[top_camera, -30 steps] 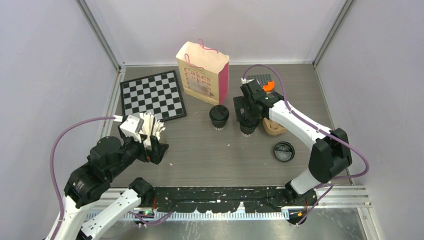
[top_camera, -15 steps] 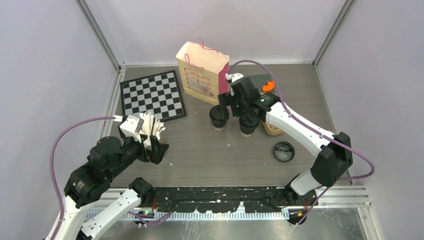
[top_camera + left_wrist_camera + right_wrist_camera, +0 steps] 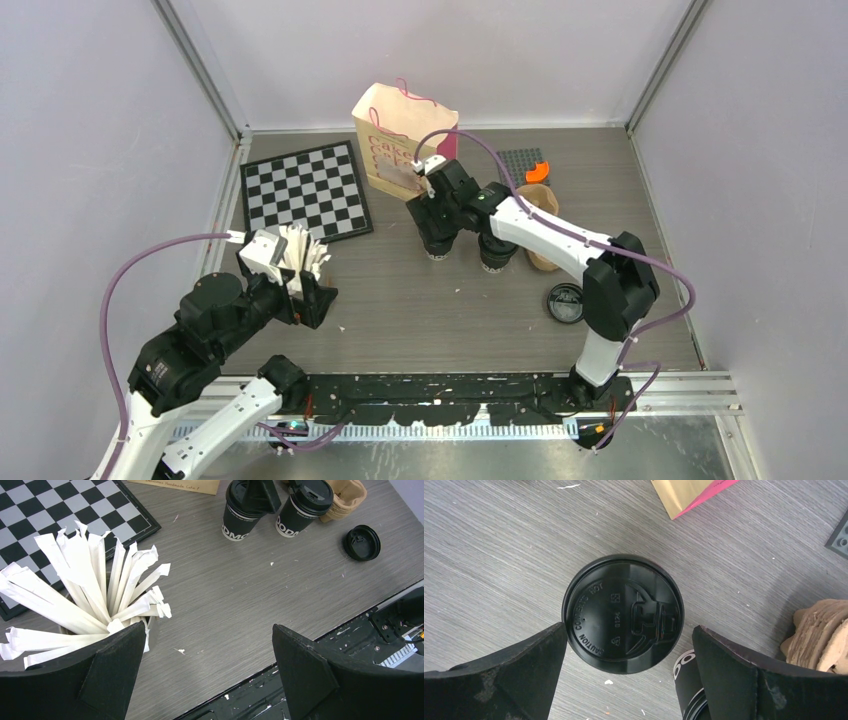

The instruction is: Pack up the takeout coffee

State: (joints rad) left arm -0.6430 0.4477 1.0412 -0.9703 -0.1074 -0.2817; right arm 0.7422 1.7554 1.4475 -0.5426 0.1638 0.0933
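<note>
Two black paper coffee cups with black lids stand upright side by side mid-table. The left cup point(image 3: 437, 249) point(image 3: 243, 512) shows its lid from above in the right wrist view point(image 3: 623, 612). The right cup point(image 3: 497, 252) point(image 3: 305, 505) is at the lower edge of that view point(image 3: 689, 680). My right gripper point(image 3: 437, 215) point(image 3: 630, 631) is open and hovers above the left cup, its fingers either side of the lid and apart from it. My left gripper point(image 3: 310, 295) point(image 3: 210, 630) is open and empty, near the front left.
A loose black lid point(image 3: 567, 302) point(image 3: 362, 542) lies right of the cups. The brown cup carrier point(image 3: 545, 240) point(image 3: 821, 635) is behind the right cup. A paper bag point(image 3: 405, 145) stands at the back. A chessboard point(image 3: 305, 190) and a grey cup of white sticks point(image 3: 300, 255) point(image 3: 85, 590) are on the left.
My right gripper has moved left, from over the right cup to over the left cup. The left arm has not moved.
</note>
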